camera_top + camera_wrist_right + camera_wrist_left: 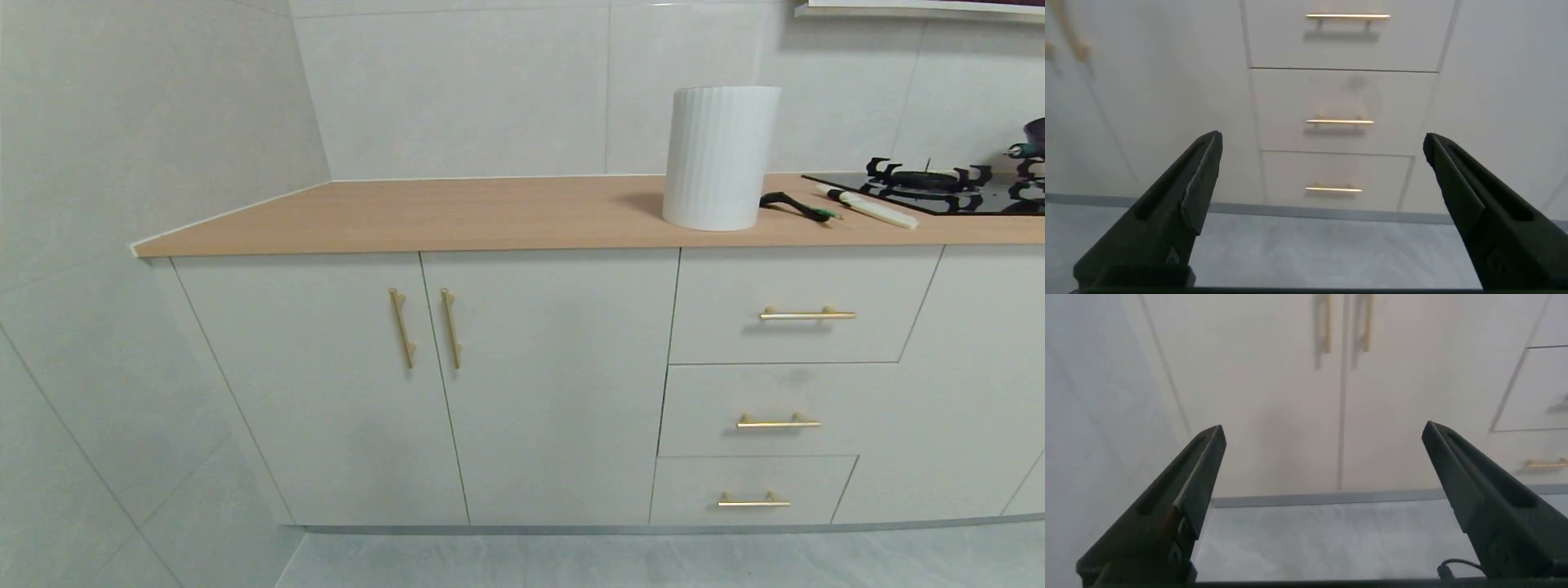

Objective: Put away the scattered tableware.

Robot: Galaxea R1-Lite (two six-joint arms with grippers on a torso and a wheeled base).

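On the wooden countertop (457, 216) stands a tall white ribbed container (718, 157). Just to its right lie a black-handled utensil (796, 206) and a long white utensil (869, 207), close to the stove. My left gripper (1323, 449) is open, held low in front of the cabinet doors (1343, 392) with nothing between its fingers. My right gripper (1323, 155) is open too, facing the stack of drawers (1343, 90) from low down, and holds nothing.
A black gas stove (939, 189) sits at the counter's right end. Below the counter are two doors with gold handles (426, 327) and three drawers (784, 408). A tiled wall closes the left side. Grey floor (653, 559) runs in front.
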